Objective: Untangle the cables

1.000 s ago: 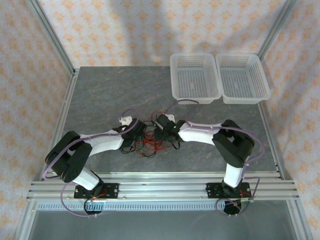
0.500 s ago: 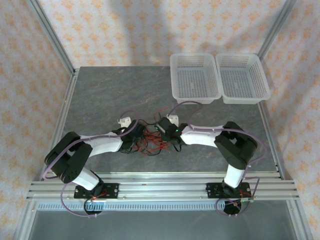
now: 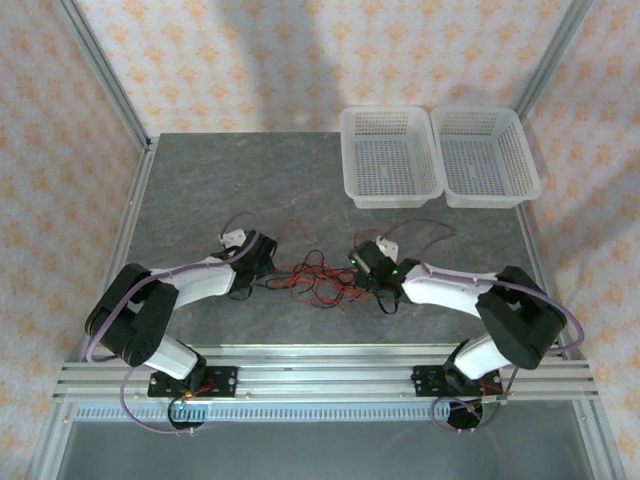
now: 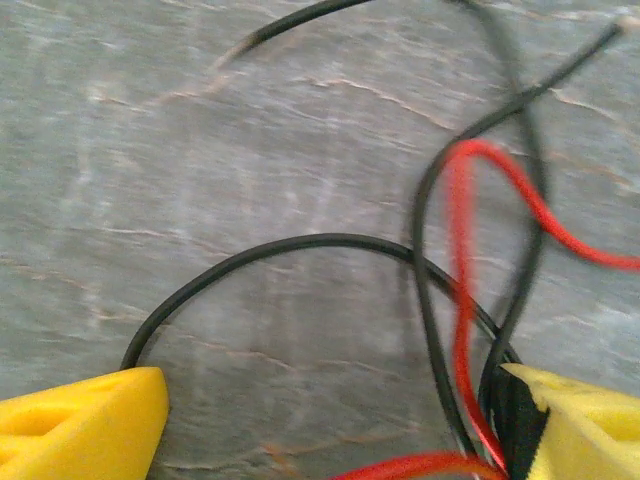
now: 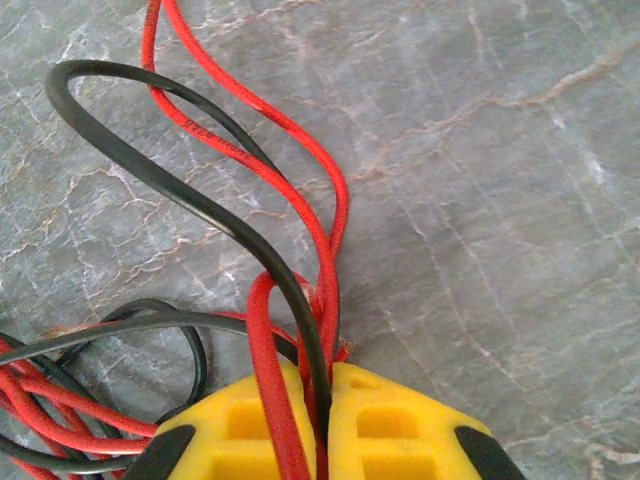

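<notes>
Right claw (image 5: 325, 378) clenched on the cables (image 5: 262, 340), with red and black strands pinched between its yellow fingers. Left claw (image 4: 330, 388) released, fingers wide apart, loose strands lying between them. The clump lies mid-desk between both claws. Desk (image 3: 200, 180): grey, stone-veined. A white basket (image 3: 391, 158) and a second basket (image 3: 486, 156) stand side by side at the far right. Walls (image 3: 300, 60): pale paper with an orange pattern.

Grey veined table (image 4: 200, 130) seen close up. Yellow fingertips (image 4: 80, 420) of the left gripper (image 4: 330, 425) in the lower corners, spread wide apart. Between them, cables (image 4: 460, 260): black loops arching across the centre, red strands tangled at right against the right fingertip.
</notes>
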### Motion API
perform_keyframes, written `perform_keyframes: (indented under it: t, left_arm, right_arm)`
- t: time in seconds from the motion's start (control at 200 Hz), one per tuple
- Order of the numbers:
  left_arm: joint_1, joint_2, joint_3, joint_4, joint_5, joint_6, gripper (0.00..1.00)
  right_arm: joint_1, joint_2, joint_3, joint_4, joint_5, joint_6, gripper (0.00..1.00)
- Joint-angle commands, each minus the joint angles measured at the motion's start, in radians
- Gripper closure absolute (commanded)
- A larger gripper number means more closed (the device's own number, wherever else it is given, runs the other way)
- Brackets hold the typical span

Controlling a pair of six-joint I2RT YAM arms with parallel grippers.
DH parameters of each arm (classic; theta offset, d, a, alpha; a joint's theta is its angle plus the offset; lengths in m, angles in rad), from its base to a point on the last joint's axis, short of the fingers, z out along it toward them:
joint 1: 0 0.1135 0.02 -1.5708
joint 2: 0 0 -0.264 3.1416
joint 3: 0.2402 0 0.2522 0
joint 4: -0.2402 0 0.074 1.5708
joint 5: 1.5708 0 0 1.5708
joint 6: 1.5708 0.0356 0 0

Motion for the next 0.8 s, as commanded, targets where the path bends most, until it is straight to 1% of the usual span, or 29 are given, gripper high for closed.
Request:
perform_keyframes:
  t: [0.0, 0.105, 0.265, 0.45, 0.576, 0.676, 0.796]
  left_arm:
    - [0.017, -0.017, 0.032, -0.109, -0.087, 0.035, 0.13]
    - [0.017, -0.039, 0.051, -0.11, -0.07, 0.049, 0.13]
    - [0.006, -0.114, 0.084, -0.13, -0.035, 0.07, 0.13]
    - [-0.046, -0.203, 0.172, -0.225, -0.045, 0.105, 0.1]
    - [-0.109, -0.221, 0.246, -0.296, -0.057, 0.117, 0.1]
    - [-0.168, -0.21, 0.288, -0.332, -0.045, 0.121, 0.1]
    - [-0.231, -0.182, 0.287, -0.316, 0.017, 0.104, 0.1]
  right_arm:
    - [-0.02, -0.042, -0.034, 0.014, -0.02, 0.038, 0.93]
    - [-0.023, -0.067, -0.039, 0.017, -0.037, 0.033, 0.8]
    - [-0.023, -0.109, -0.015, -0.023, -0.044, 0.008, 0.6]
    - [-0.023, -0.157, 0.045, -0.098, -0.048, -0.039, 0.4]
    - [-0.018, -0.171, 0.081, -0.136, -0.041, -0.057, 0.29]
    - [-0.012, -0.151, 0.101, -0.158, -0.017, -0.067, 0.2]
    - [-0.007, -0.097, 0.13, -0.195, 0.032, -0.084, 0.16]
